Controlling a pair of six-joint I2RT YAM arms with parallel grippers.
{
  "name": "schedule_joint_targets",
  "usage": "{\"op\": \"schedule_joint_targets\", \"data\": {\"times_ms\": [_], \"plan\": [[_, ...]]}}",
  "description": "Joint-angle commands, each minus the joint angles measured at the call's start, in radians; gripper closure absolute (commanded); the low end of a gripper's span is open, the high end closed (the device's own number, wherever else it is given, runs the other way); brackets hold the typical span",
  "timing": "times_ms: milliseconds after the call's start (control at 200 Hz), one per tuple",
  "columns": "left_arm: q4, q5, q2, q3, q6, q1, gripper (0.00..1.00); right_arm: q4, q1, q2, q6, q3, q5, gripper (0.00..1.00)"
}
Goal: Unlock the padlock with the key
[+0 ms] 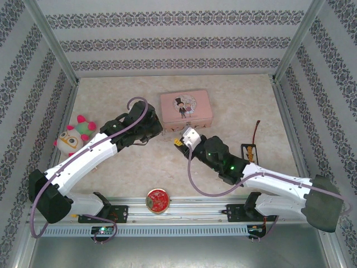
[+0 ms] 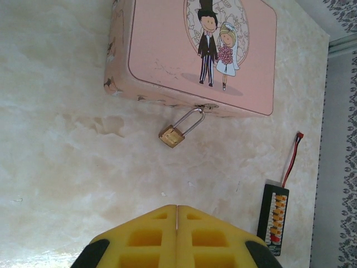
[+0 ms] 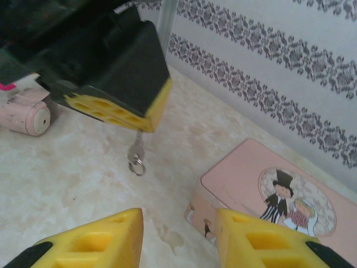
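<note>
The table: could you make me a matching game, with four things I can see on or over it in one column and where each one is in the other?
Things:
1. padlock
2. key
3. round red tin
4. plush toy

Places:
A. middle of the table near edge
B. dangling from the shut left tool
C. left side of the table
D. beside the pink box, shackle at its clasp

Pairs: 1-D, 2-B, 3-A, 4-C
</note>
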Motion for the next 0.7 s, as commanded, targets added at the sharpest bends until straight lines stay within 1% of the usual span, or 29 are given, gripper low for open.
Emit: {"op": "schedule_joint_targets", "data": {"times_ms": [0, 175, 300, 695], "plan": [[-0.032, -0.024, -0.022, -0.005, -0.049, -0.014, 1.00, 0.092, 0.027, 0.046, -0.089, 0.027, 0.046, 0.62], [0.001, -0.021, -0.037, -0.033, -0.065, -0.014, 1.00, 0.127, 0.071, 0.144, -0.159, 0.081, 0.096, 0.64], [0.014, -0.022, -0.047, -0.047, -0.073, -0.014, 1.00, 0.161, 0.079, 0.200, -0.166, 0.113, 0.118, 0.63], [0.025, -0.021, -0.058, -0.059, -0.067, -0.015, 1.00, 0.177, 0.091, 0.317, -0.180, 0.186, 0.118, 0.63]]}}
